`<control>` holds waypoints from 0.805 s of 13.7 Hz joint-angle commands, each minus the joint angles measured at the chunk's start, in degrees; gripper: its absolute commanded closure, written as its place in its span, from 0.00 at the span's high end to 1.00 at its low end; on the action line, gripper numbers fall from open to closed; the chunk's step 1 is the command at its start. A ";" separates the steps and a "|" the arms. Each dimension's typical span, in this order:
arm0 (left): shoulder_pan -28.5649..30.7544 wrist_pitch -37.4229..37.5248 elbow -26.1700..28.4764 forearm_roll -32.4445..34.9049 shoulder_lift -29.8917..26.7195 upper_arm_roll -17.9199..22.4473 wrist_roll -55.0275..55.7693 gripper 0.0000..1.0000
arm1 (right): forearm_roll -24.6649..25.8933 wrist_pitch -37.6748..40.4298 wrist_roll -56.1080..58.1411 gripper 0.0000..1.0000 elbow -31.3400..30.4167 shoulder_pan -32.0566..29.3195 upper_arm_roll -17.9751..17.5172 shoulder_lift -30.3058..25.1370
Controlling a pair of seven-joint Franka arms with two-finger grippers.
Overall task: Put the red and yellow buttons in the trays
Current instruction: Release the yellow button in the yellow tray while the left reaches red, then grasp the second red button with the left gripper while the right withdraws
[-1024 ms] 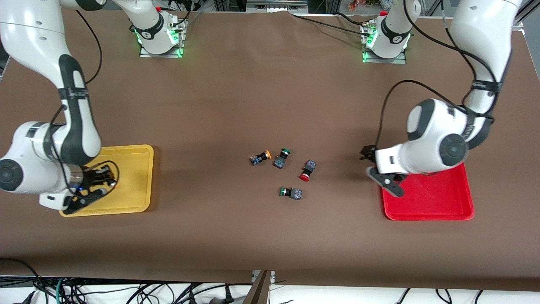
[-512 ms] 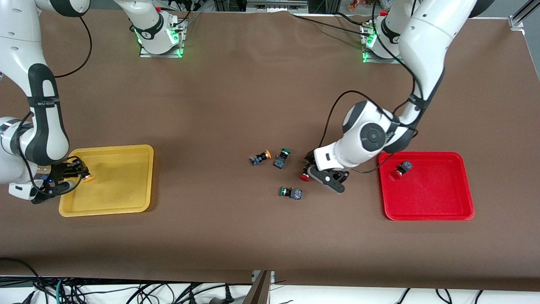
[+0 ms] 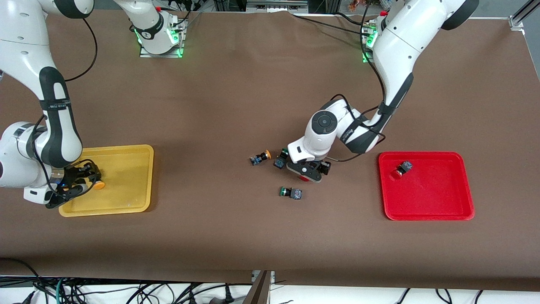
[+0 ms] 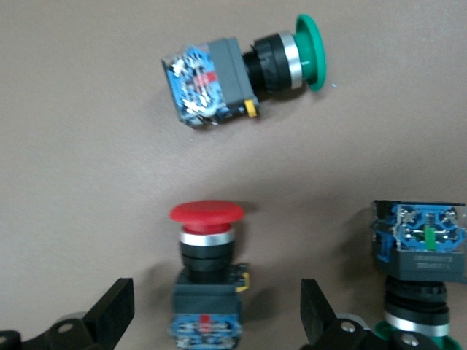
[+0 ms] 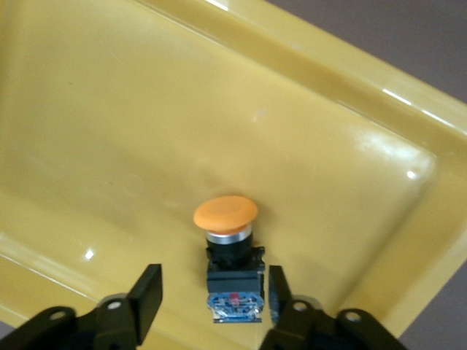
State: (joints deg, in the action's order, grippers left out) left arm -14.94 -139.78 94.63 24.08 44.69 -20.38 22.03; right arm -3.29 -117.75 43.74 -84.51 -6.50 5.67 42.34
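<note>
The left end effector [image 3: 304,171] hangs low over the loose cluster at mid-counter, fingers spread to either side of a red button [image 4: 207,281] that lies on its side, cap pointing away from the wrist. The straddle looks meant for a grip across the black body rather than the wide cap; nothing is clamped yet. In the front view that button is mostly hidden under the end effector.

The right end effector [image 3: 80,182] is inside the yellow tray [image 3: 139,177], near the rim at the right arm's end. Its fingers stand parted beside a yellow button [image 5: 228,255], apparently without touching it; whether the button already rests on the tray floor is hard to judge.

1 red button [image 3: 400,169] lies in the red tray [image 3: 447,211]. On the counter [image 3: 236,93] remain 1 yellow button [image 3: 260,157] and 2 green ones [image 3: 282,158] [image 3: 291,193], which belong in neither tray.
</note>
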 commanded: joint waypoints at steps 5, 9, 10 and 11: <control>-0.18 -0.67 0.12 1.76 0.39 0.60 -7.59 0.57 | -0.67 9.99 -22.77 1.00 0.31 9.11 -3.48 -6.30; 2.01 -0.06 0.73 1.59 -0.04 0.43 -8.32 0.10 | -0.84 9.38 -45.17 1.00 0.31 17.46 -3.91 -6.48; 2.89 0.29 0.91 1.59 -0.74 0.34 -8.15 0.09 | -1.36 9.11 -52.20 1.00 0.31 19.49 -3.91 -6.31; 3.68 2.47 1.08 1.59 -2.23 0.08 -8.23 0.09 | -3.55 9.11 -58.36 1.00 0.31 21.07 -3.91 -6.13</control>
State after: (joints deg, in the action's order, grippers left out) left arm -13.27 -139.54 94.68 24.44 44.96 -19.59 14.92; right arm -4.30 -108.54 -4.84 -83.59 12.16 1.41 36.53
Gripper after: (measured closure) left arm 0.577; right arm 0.000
